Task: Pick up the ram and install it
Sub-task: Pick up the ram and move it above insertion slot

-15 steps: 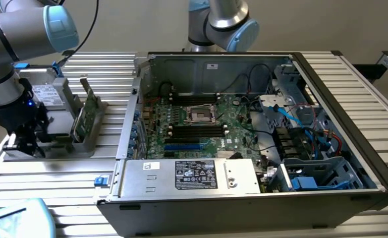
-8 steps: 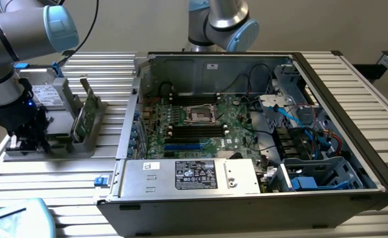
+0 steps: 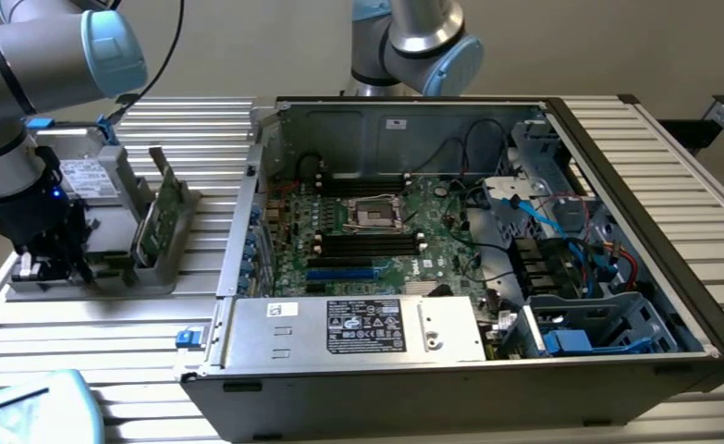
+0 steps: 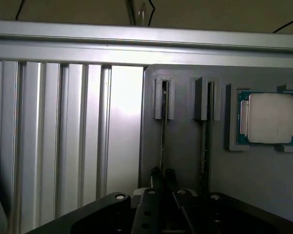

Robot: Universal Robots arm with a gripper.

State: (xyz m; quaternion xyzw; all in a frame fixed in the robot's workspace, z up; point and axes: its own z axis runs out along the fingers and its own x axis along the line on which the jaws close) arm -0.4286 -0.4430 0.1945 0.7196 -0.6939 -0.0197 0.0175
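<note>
Two ram sticks stand on edge in a grey holder [image 4: 183,156], each in its own slot. In the wrist view I see them edge-on: one ram stick [image 4: 163,139] runs straight under my gripper [image 4: 163,176], and the other ram stick [image 4: 204,146] is beside it. In the exterior view the green ram sticks [image 3: 158,211] rise from the holder [image 3: 152,276] at that view's left, with my gripper [image 3: 54,266] low over the holder's near end. The motherboard [image 3: 448,205] lies inside the open computer case, with dark memory slots [image 3: 368,245] near its middle.
A square silver processor [image 4: 268,118] rests in a pocket of the holder, beside the ram slots. The case walls [image 3: 244,222] stand between the holder and the motherboard. Cables and drive bays [image 3: 571,240] crowd the case's far side. A second arm's base [image 3: 411,42] stands behind the case.
</note>
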